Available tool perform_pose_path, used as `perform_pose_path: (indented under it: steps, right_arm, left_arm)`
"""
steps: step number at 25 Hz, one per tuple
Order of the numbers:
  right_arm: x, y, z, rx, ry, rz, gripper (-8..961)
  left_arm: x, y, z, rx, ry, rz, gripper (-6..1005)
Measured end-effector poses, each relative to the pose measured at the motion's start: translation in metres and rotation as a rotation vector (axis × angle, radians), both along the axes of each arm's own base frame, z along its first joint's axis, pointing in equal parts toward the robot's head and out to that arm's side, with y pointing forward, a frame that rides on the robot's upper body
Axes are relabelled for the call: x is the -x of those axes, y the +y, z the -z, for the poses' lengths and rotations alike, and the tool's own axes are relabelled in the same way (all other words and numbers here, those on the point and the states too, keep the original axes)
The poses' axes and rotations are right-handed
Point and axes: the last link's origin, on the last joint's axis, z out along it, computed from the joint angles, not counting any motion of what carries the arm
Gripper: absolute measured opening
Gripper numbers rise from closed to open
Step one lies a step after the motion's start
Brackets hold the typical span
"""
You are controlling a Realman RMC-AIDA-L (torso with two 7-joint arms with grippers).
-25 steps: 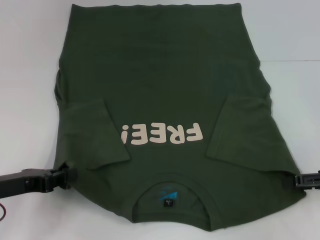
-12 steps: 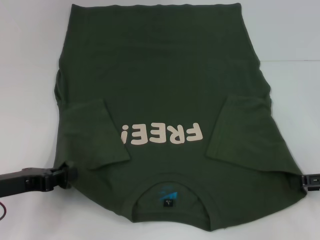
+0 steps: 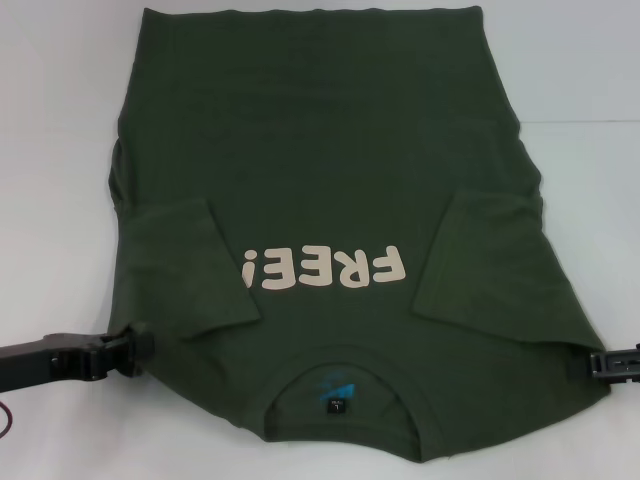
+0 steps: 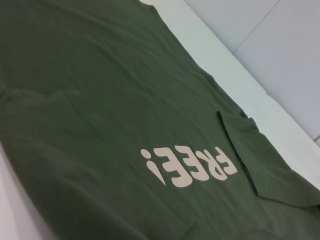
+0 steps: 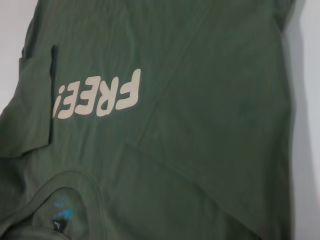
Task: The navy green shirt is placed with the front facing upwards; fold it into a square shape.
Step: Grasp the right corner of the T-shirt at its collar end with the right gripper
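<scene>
Left end effector (image 3: 138, 345) low at the shirt's (image 3: 320, 150) left shoulder edge, right end effector (image 3: 592, 362) at the right shoulder edge; left gripping the cloth, grip on the right impossible to tell. Shirt flat on the white bench (image 3: 50, 150), front up, sleeves folded inward, collar (image 3: 340, 385) nearest.

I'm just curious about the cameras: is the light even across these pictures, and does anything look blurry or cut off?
Head view: soft even light, the navy green shirt sharp, its hem cut by the top edge, no glare on the white table. Left wrist view: steep slanted angle, lettering readable, nearer cloth softer. Right wrist view: shirt fills the frame, collar cropped, a faint shadow along the shirt's edge.
</scene>
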Motion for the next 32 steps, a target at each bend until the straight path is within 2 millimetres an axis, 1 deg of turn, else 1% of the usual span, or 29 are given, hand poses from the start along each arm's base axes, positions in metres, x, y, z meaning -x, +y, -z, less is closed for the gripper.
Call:
perform_pose_path:
  steps: [7,16,23,32]
  right_arm:
    - [0.009,0.001,0.011,0.043,0.006,-0.025,917]
    - [0.021,0.004,0.019,0.078,0.032,-0.057,917]
    - [0.030,0.008,0.025,0.087,0.043,-0.074,887]
    - [0.033,0.012,0.027,0.096,0.038,-0.023,849]
  left_arm:
    - [0.000,0.001,-0.001,-0.001,0.002,0.001,58]
    - [0.000,0.001,0.000,0.001,-0.002,-0.002,57]
    - [0.001,0.003,0.000,-0.005,0.003,-0.005,57]
    - [0.000,0.004,0.000,-0.006,0.004,0.000,57]
